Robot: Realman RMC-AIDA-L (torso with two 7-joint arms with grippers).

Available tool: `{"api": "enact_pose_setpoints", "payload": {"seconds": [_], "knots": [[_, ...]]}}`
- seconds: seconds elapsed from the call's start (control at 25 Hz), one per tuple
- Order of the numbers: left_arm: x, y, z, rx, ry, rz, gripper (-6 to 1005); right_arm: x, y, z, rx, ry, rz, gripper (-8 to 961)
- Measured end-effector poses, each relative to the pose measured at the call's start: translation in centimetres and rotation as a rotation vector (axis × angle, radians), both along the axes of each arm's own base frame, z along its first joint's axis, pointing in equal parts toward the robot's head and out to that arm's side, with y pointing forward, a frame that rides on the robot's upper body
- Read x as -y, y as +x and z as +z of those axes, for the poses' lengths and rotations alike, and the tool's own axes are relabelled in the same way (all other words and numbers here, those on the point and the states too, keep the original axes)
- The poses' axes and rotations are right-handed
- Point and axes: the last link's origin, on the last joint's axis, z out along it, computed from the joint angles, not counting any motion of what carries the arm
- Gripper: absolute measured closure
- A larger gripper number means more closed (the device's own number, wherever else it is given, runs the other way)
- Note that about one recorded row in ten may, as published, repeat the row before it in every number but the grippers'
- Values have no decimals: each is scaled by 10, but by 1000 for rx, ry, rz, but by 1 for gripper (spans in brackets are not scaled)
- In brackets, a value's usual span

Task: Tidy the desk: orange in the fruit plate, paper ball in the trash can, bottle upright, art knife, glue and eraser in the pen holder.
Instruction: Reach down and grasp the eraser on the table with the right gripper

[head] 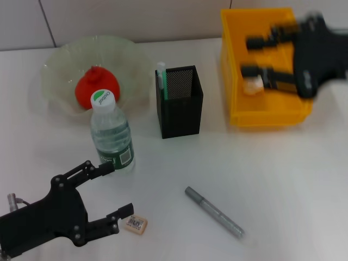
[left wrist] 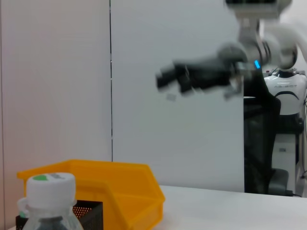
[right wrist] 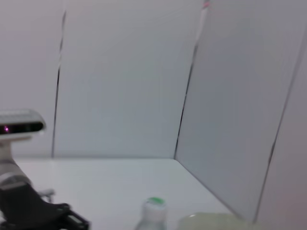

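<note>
1. Nearest the robot, the left tool [head: 111, 193] hovers low over the desk [head: 283, 179] with its fingers spread wide and nothing between them. The eraser [head: 135, 224] lies just beside its lower fingertip, not yet gathered.
2. A little farther, to the right, a grey pen-like item [head: 214, 211] lies flat on the desk; it is probably the art knife, though the view is too poor to be sure. It is not yet in the holder.
3. The bottle [head: 111, 136] stands upright, cap up, so that step looks done.
4. Behind it, the pen holder [head: 179, 101] already shows a white and green stick at its left corner, likely the glue.
5. The orange [head: 97, 87] sits in the fruit plate [head: 60, 68], so that step looks done.
6. Farthest, the right tool [head: 260, 56] hovers over the yellow bin [head: 234, 65], its fingers apart, with a pale lump just beside the lower finger, apparently the paper ball [head: 252, 85] in the bin.
</note>
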Motion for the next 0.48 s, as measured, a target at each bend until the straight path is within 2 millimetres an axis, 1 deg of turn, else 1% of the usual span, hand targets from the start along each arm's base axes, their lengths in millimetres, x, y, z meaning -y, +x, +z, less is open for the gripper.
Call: {"api": "enact_pose_setpoints", "payload": {"seconds": [0.08, 0.12, 0.16, 0.24, 0.28, 0.32, 0.36, 0.48], "knots": [[-1, -1, 2, -1, -10, 3, 236, 13, 24, -10, -77, -37, -52, 654], [-4, -1, 7, -4, -41, 19, 236, 26, 44, -21, -155, -74, -76, 653], [-4, -1, 7, -4, -41, 19, 237, 26, 44, -21, -155, -74, -76, 585], [-8, -1, 14, -7, -73, 36, 237, 37, 59, -31, -212, -79, -69, 449], [-9, 0, 16, -11, -78, 33, 237, 40, 66, -35, -225, -74, -72, 412], [-10, 2, 24, -36, -107, 29, 237, 44, 77, -44, -235, -85, -97, 376], [-10, 2, 24, -36, -107, 29, 237, 44, 77, -44, -235, -85, -97, 339], [-14, 8, 34, -100, -187, 60, 238, 45, 90, -60, -225, -121, -139, 230]]}}
